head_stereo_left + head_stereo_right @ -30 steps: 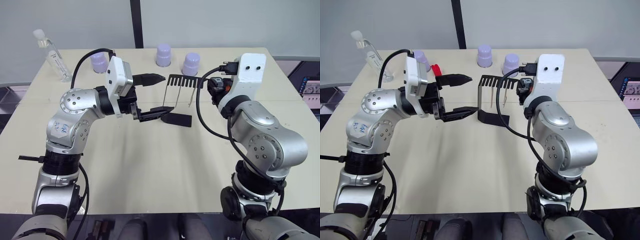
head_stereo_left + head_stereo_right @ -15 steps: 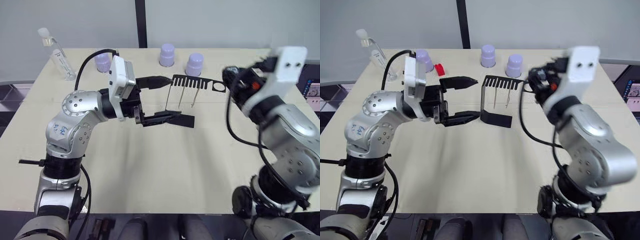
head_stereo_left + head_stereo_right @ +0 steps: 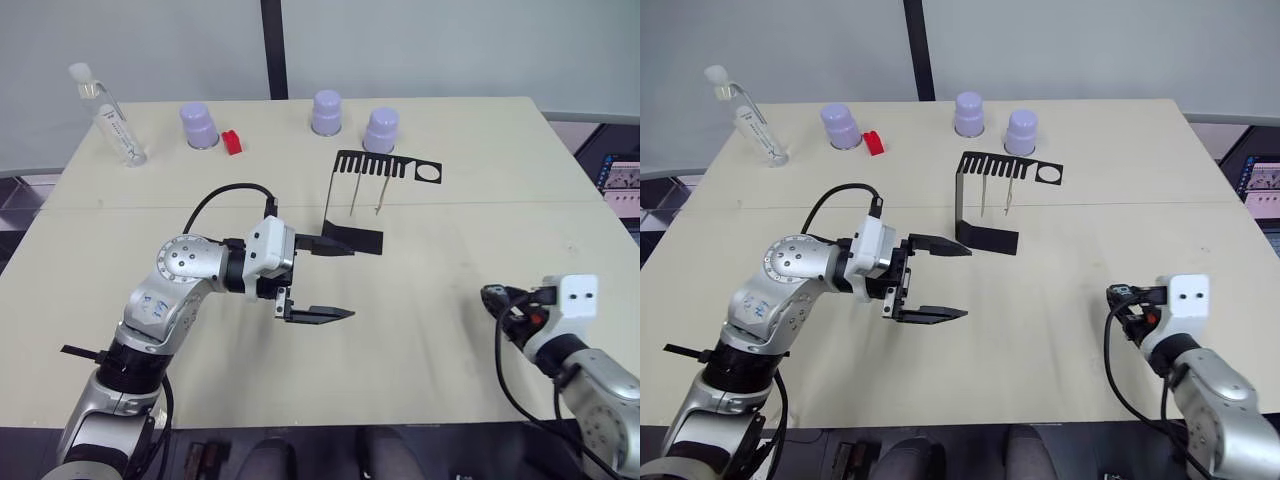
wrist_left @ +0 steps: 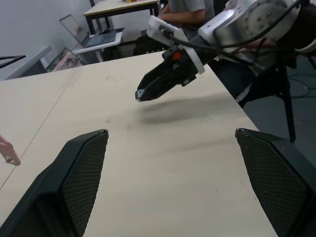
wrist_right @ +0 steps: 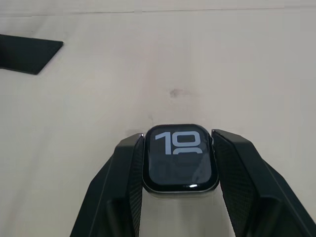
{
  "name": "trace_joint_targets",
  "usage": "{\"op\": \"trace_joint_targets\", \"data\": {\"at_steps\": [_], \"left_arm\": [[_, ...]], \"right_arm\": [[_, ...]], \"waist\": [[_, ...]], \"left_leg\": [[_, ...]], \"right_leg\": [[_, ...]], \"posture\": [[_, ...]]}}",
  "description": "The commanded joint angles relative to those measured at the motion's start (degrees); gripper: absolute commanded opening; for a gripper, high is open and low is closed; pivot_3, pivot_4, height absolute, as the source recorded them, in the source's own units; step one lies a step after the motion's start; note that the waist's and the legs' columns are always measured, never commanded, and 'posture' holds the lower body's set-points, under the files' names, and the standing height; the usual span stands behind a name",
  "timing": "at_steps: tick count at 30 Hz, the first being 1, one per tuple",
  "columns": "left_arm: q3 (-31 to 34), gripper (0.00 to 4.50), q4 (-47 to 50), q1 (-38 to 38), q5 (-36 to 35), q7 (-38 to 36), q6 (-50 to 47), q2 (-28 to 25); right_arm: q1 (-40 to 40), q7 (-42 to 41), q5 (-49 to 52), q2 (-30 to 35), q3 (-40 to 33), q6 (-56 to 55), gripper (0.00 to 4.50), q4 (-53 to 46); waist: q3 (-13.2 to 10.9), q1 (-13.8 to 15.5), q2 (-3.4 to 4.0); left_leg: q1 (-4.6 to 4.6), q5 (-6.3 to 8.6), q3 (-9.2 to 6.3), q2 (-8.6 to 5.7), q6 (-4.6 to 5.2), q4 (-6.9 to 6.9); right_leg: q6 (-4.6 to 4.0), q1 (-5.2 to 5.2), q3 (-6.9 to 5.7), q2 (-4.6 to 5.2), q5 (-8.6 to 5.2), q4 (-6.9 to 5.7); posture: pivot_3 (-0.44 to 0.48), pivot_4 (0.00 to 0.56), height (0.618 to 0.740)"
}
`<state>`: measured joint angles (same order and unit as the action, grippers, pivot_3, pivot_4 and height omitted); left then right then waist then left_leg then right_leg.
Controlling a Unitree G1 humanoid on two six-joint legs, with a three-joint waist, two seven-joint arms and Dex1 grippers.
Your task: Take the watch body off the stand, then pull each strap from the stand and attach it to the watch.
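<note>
The right wrist view settles what the head views leave unclear: the right gripper [image 5: 178, 163] pinches the watch body [image 5: 180, 158], a rounded-square black case with a glossy dark screen and pale digits, squeezed on both sides between the ribbed black fingers [image 5: 123, 177] just above the matte beige table [image 5: 237, 74]. From the head, that gripper [image 3: 1120, 297] is a small dark tip low at the near right, well apart from the stand [image 3: 985, 205]. The stand is thin bent black metal with a flat foot and a comb-slotted arm ending in a ring; two pale straps [image 3: 983, 195] hang from its slots. The left gripper [image 3: 940, 280] hovers near the foot, spread wide and empty.
</note>
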<state>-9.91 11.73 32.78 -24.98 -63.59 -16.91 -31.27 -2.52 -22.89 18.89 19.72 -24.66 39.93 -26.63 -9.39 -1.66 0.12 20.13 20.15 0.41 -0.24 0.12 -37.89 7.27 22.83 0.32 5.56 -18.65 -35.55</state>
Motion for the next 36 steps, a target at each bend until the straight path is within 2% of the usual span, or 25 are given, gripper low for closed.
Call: {"op": "trace_joint_targets", "data": {"at_steps": [1, 8, 17, 22, 23, 24, 26, 29, 32, 36], "left_arm": [[-0.15, 4.5, -0.35, 0.99, 0.39, -0.26, 1.37, 1.14], [0.31, 4.5, -0.54, 1.1, 0.92, 0.99, 1.13, 2.42], [1.03, 4.5, 0.14, 1.55, 0.64, 2.16, 0.44, 2.25], [1.74, 4.5, 1.48, 0.99, 0.54, 3.15, -0.51, 1.4], [1.99, 4.5, 1.76, 0.73, 0.48, 3.4, -0.81, 1.1], [2.34, 4.5, 2.16, 0.29, 0.4, 3.72, -1.15, 0.7], [4.19, 4.5, 3.8, -2.78, 0.21, 5.11, -2.55, -1.16], [11.33, 4.5, 6.86, -11.75, -0.34, 6.92, -5.23, -7.02], [16.69, 4.5, 6.16, -15.99, -1.58, 8.37, -7.09, -10.23], [24.33, 4.5, 2.07, -20.16, -2.92, 8.83, -9.24, -13.99]], "right_arm": [[1.78, -0.1, -1.9, 0.13, 1.45, -8.51, 1.61, 5.8], [4.95, -0.26, -2.11, 0.96, 3.13, -14.55, 1.61, 15.86], [5.3, -0.51, -1.6, 2.48, 5.02, -15.54, 1.61, 18.69], [2.52, -3.39, 0.22, 5.9, 4.65, -14.02, 4.08, 13.94], [1.65, -3.76, 0.8, 6.68, 4.27, -13.38, 4.49, 12.27], [0.56, -4.07, 1.6, 7.54, 3.65, -12.55, 4.49, 10.3], [-2.98, -5.26, 4.23, 9.94, 0.72, -10.31, 4.49, 4.79], [-12.0, -10.44, 11.79, 14.43, -9.69, -6.5, 4.49, -3.7], [-18.81, -16.11, 17.58, 17.12, -17.13, -5.54, 4.49, -5.88], [-25.75, -22.49, 24.19, 20.04, -27.95, -3.76, 4.49, -4.52]], "waist": [[0.0, 0.16, 0.0], [0.0, 0.44, 0.0], [0.0, 0.28, 0.01], [0.0, 0.33, 0.02], [0.0, 0.43, 0.02], [0.0, 0.48, 0.02], [0.0, 0.52, 0.04], [0.04, 0.31, 0.31], [-0.12, 0.46, -0.1], [-0.13, 0.51, -0.08]], "left_leg": [[0.02, 0.0, -0.04, 0.0, 0.0, -0.03], [0.09, 0.01, -0.14, -0.05, 0.02, -0.08], [0.07, 0.01, -0.14, -0.02, 0.01, -0.1], [0.07, 0.01, -0.16, -0.03, 0.01, -0.1], [0.08, 0.01, -0.15, -0.03, 0.02, -0.11], [0.08, 0.01, -0.17, -0.03, 0.02, -0.11], [0.09, 0.02, -0.16, -0.04, 0.02, -0.11], [0.07, 0.05, -0.17, -0.01, 0.04, -0.03], [0.05, 0.05, -0.26, 0.16, 0.0, -0.01], [-0.1, 0.24, -0.35, 0.14, 0.26, -0.02]], "right_leg": [[0.0, 0.0, -0.01, 0.01, 0.0, 0.0], [0.01, -0.02, -0.06, 0.09, 0.0, 0.02], [0.01, -0.04, -0.07, 0.05, 0.0, 0.0], [0.01, -0.06, -0.07, 0.06, 0.0, 0.0], [0.01, -0.06, -0.07, 0.07, 0.0, 0.0], [0.01, -0.06, -0.07, 0.08, 0.0, 0.0], [0.02, -0.06, -0.06, 0.1, 0.01, 0.02], [0.02, -0.07, -0.04, 0.12, 0.01, 0.05], [0.01, -0.21, -0.07, 0.17, 0.01, 0.24], [-0.04, -0.41, -0.09, 0.35, 0.04, 0.54]], "posture": [[0.0, 0.15, 0.74], [0.0, 0.15, 0.74], [0.0, 0.15, 0.74], [0.0, 0.15, 0.74], [0.0, 0.15, 0.74], [0.0, 0.15, 0.74], [0.0, 0.15, 0.74], [0.0, 0.15, 0.74], [0.0, 0.15, 0.74], [0.0, 0.15, 0.74]]}}
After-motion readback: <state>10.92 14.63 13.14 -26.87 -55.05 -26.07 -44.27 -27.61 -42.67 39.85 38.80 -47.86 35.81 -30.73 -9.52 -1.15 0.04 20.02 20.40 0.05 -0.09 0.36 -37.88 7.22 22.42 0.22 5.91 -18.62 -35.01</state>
